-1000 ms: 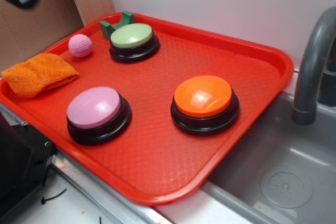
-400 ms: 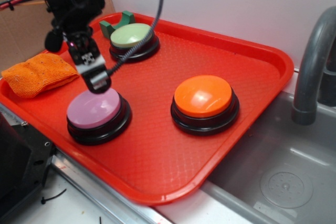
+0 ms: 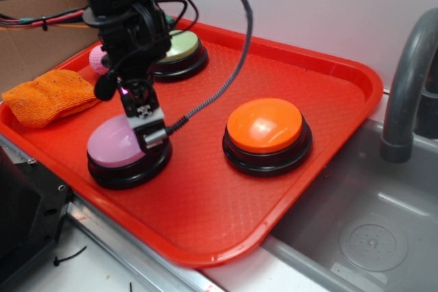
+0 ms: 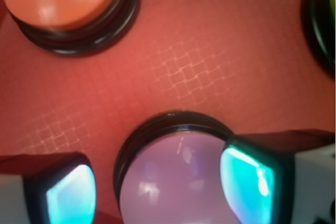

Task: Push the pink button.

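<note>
The pink button (image 3: 113, 145) is a pale pink-lilac dome on a black base at the front left of the red tray (image 3: 205, 203). My gripper (image 3: 152, 135) comes down from the black arm above, and its tip is at the dome's right side, touching or just over it. In the wrist view the dome (image 4: 173, 182) fills the gap between my two fingers. One pad (image 4: 68, 195) is off its left edge and the other pad (image 4: 247, 182) overlaps its right edge. The gripper (image 4: 157, 190) is open and grips nothing.
An orange button (image 3: 265, 126) sits to the right on the tray and a pale green button (image 3: 183, 47) at the back, partly behind the arm. A small pink ball (image 3: 97, 59) and an orange cloth (image 3: 48, 95) lie at the left. A grey faucet (image 3: 410, 80) and sink (image 3: 363, 217) are at the right.
The arm came in from the upper left. In the last half second the gripper moved down and to the right, from the button's back edge onto its dome.
</note>
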`<state>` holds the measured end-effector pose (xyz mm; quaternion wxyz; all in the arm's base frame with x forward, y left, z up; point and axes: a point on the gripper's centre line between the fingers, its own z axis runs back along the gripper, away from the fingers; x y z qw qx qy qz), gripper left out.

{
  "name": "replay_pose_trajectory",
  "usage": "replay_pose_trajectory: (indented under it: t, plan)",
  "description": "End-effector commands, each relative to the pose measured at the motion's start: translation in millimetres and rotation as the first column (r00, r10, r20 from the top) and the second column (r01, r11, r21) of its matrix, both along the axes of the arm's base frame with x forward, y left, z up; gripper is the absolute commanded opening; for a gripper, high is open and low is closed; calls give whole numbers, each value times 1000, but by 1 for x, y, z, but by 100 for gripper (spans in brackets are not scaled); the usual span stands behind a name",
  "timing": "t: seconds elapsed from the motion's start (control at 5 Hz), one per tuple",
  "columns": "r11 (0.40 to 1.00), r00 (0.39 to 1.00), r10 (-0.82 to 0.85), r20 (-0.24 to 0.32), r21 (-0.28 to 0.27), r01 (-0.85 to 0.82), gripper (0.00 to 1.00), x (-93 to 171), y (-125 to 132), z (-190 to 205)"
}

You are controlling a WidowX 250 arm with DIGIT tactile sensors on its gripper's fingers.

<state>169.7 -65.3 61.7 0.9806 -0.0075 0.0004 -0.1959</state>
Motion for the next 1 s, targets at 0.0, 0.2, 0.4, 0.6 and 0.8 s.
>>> replay_pose_trajectory:
  t: [0.0, 0.2, 0.4, 0.6, 0.8]
  plan:
    - [1000, 998, 2, -59, 20, -1, 100, -10, 8, -13]
    - [1000, 997, -6, -73, 29, 8, 100, -9, 8, -13]
    - [999, 998, -3, -59, 47, 6, 100, -7, 6, 0]
    - [996, 1000, 11, -24, 85, -9, 100, -10, 9, 20]
    - [995, 1000, 19, -9, 96, -19, 100, -12, 13, 28]
